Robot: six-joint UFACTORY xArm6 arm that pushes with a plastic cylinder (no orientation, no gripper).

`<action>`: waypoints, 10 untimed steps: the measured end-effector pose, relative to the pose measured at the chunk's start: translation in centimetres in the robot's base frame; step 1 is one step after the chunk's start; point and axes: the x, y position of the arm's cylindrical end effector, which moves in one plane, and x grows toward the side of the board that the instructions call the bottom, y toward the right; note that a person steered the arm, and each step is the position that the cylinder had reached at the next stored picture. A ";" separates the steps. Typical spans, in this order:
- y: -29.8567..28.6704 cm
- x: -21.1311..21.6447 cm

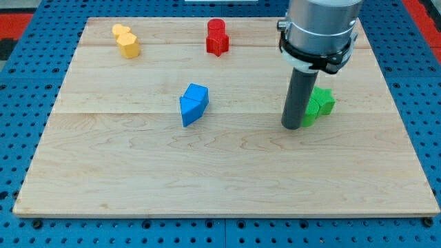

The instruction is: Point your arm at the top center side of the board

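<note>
My tip (291, 127) rests on the wooden board (220, 172), right of the board's centre. It stands just left of a green block (320, 105) and looks to touch it; the rod hides the block's left part. A blue block (193, 103) lies left of centre, well apart from the tip. A red star-like block (217, 37) stands near the board's top centre. A yellow block (127, 41) stands near the top left.
The arm's grey body (320, 31) hangs over the board's top right. The board lies on a blue perforated table (21, 103), which shows around all of its edges.
</note>
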 end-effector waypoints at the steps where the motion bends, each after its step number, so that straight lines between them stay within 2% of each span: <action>1: 1.8 -1.0; 5: -1.4 0.5; 7: -1.9 -5.7; 8: -4.9 -8.8; 9: -8.5 -14.3; 10: -9.0 -15.9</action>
